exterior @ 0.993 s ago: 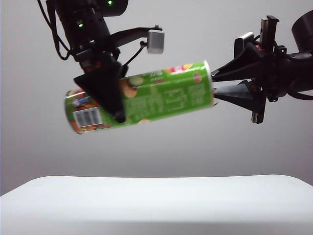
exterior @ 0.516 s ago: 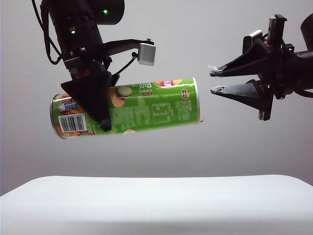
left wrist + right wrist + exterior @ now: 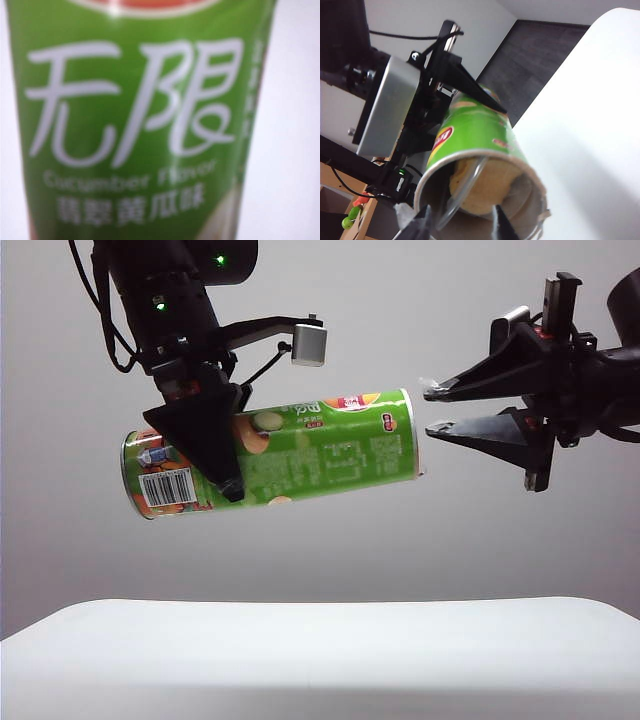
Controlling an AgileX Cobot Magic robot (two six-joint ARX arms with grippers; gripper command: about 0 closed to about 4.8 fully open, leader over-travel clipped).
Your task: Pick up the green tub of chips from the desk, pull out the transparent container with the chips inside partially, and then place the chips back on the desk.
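Observation:
The green tub of chips (image 3: 310,455) hangs high above the desk (image 3: 320,650), lying nearly level with its open mouth slightly raised toward the right. My left gripper (image 3: 225,475) is shut on it nearer the bottom end; the tub (image 3: 140,115) fills the left wrist view and hides the fingers. My right gripper (image 3: 430,410) stands open just off the mouth, touching nothing. In the right wrist view its fingertips (image 3: 427,220) frame the open end of the tub (image 3: 475,130). Inside, the transparent container (image 3: 467,192) shows its curved lip, with the chips (image 3: 485,182) behind it.
The desk (image 3: 590,100) lies well below both arms. Dark floor (image 3: 535,45) shows beyond its edge. The left arm's silver camera box (image 3: 310,343) sits just above the tub.
The tub drew away leftward from the right gripper, levelled, then came back slightly right and tilted up. The right jaws, earlier at the tub's mouth, widened and now stand clear of it.

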